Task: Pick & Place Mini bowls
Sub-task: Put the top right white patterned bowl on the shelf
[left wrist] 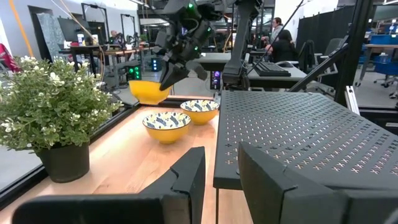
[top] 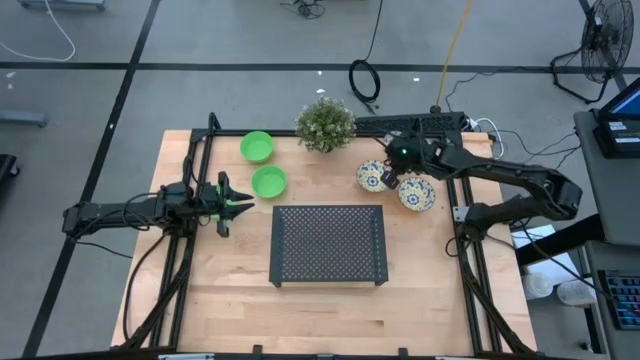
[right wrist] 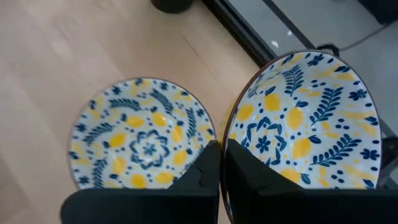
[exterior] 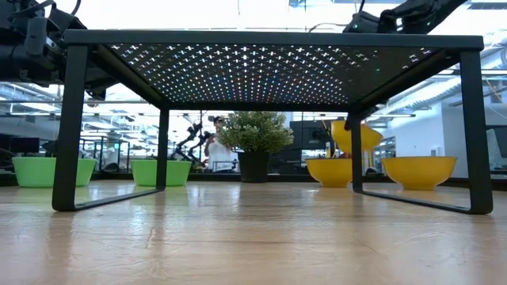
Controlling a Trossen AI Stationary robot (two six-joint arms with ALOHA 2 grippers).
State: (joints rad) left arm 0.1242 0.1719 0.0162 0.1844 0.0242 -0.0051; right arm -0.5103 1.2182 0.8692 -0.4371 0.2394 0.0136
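Note:
Three white mini bowls carry a blue-and-yellow pattern. Two of them rest on their bases at the table's far right [top: 374, 177] [top: 416, 192]. The third patterned bowl [right wrist: 305, 118] hangs in the air above them, with my right gripper [right wrist: 221, 152] shut on it. Two green mini bowls [top: 257, 147] [top: 269, 181] stand on the table at the far left of centre. My left gripper [top: 228, 200] hovers level beside them at the table's left, open and touching nothing. My right gripper pinches the lifted bowl's rim [right wrist: 231, 127], one finger inside the bowl and one outside its wall. The fingers [left wrist: 171, 74] slant down from above and from the table's right. The bowl [left wrist: 149, 90] is clear of the table and tilted.
A black perforated rack [top: 328, 245] stands on legs at the table's middle. A potted plant [top: 325, 123] sits at the far edge between the green and the patterned bowls. Black frame rails run along the table's left and right sides. People sit at desks in the room behind.

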